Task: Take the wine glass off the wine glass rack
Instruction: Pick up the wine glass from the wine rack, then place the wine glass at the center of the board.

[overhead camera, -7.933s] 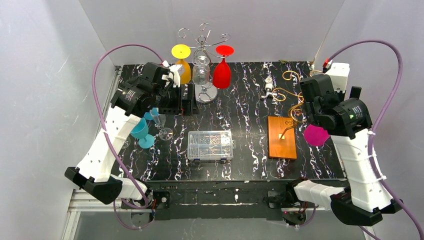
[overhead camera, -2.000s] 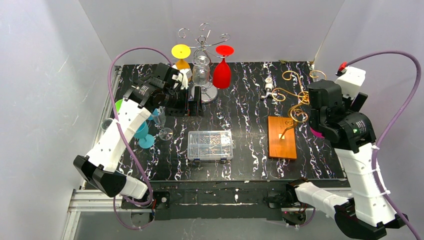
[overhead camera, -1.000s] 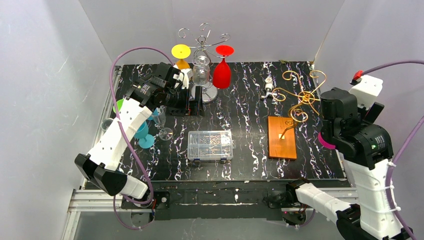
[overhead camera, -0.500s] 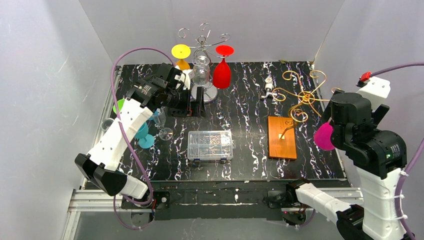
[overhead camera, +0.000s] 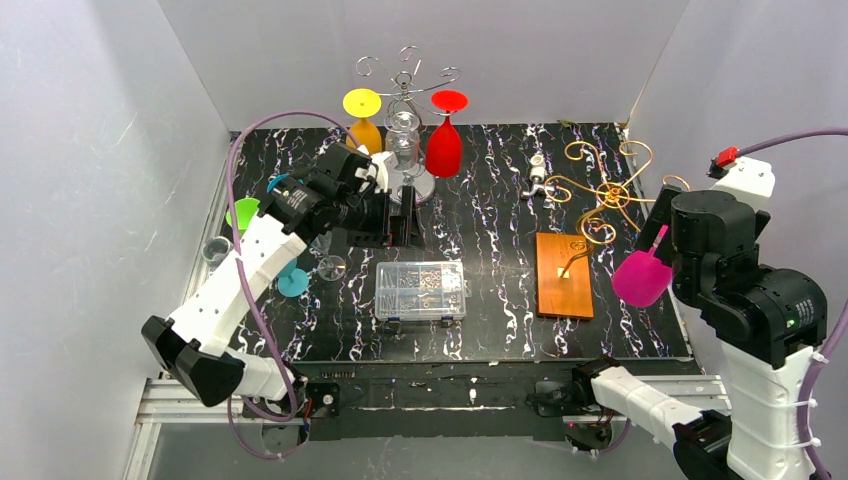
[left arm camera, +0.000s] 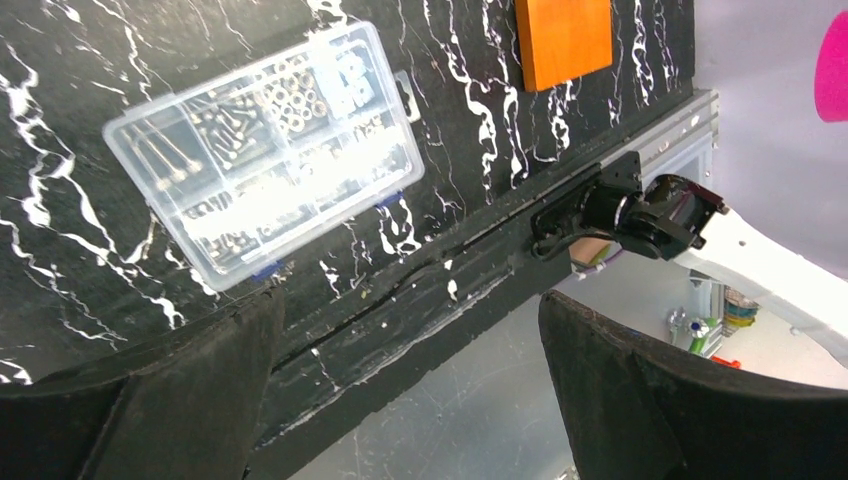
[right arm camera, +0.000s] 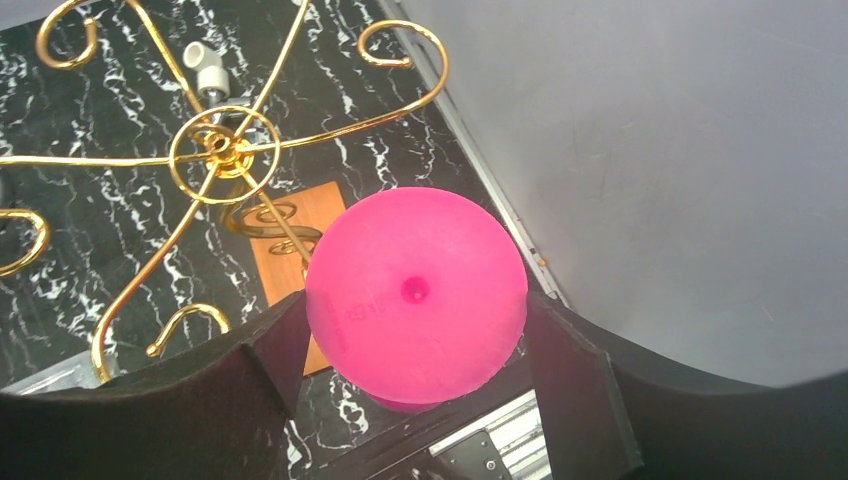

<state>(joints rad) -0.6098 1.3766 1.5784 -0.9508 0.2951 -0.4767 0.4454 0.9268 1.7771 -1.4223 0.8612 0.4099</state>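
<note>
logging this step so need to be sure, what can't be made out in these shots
- Right wrist view: where the right gripper touches the pink plastic wine glass, hidden behind the glass's round face.
- Left wrist view: the parts inside the clear plastic compartment box, blurred and washed out by glare.
- Top view: the teal glass, mostly covered by the left arm.

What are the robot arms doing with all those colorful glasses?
The right gripper holds a pink wine glass by its foot, up in the air and clear of the gold rack. The left gripper is open and empty, just in front of the silver rack, where a yellow glass, a clear glass and a red glass hang upside down.
</note>
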